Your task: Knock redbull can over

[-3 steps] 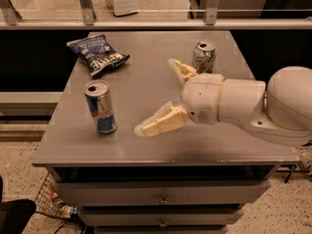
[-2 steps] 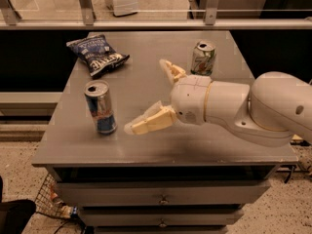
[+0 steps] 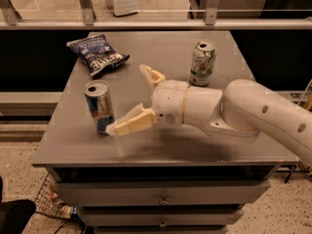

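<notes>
The redbull can, slim, blue and silver with a silver top, stands upright near the left front of the grey table. My gripper is open, its fingers spread wide just right of the can. The near finger's tip is in front of the can, well above the table. The far finger points toward the back of the table. My white arm reaches in from the right.
A wider white-and-green can stands upright at the back right, behind my arm. A dark blue chip bag lies at the back left. Drawers sit under the tabletop. A railing and glass run behind the table.
My gripper has moved left across the table toward the redbull can. The near finger now is in front of the can, above the table. The can still stands upright.
</notes>
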Tool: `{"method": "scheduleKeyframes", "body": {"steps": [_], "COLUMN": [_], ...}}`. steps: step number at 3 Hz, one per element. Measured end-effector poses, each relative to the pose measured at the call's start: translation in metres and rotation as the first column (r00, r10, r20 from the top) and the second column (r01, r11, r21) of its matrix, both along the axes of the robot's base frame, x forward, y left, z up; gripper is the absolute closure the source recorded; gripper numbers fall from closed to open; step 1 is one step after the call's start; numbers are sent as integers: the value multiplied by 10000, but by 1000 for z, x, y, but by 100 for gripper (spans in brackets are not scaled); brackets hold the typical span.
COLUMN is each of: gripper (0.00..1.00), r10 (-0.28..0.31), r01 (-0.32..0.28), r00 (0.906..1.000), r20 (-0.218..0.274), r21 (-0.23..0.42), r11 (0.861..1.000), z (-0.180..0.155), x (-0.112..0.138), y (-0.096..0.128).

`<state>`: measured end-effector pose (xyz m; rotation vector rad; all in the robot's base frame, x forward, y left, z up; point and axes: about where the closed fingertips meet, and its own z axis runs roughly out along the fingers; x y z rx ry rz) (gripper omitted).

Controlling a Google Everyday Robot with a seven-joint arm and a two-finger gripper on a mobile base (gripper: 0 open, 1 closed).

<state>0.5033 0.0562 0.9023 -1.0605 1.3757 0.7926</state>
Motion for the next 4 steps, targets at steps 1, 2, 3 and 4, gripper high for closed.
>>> {"method": "scheduleKeyframes", "body": {"steps": [1,2,3,4], "gripper": [0,0,17,39], "r10": [349,669,1106,1155], "r01": [-343,-653,-1099,-1148], "r00": [9992,9972,9937,9932], "r20": [-214,-344,-150,-131], "r21": [270,452,431,423], "r11": [9990,9968,9930,9925], "z": [-4,-3,1,2], "x": [-1,-1,-1,-2], "y": [16,32,47,49]}}
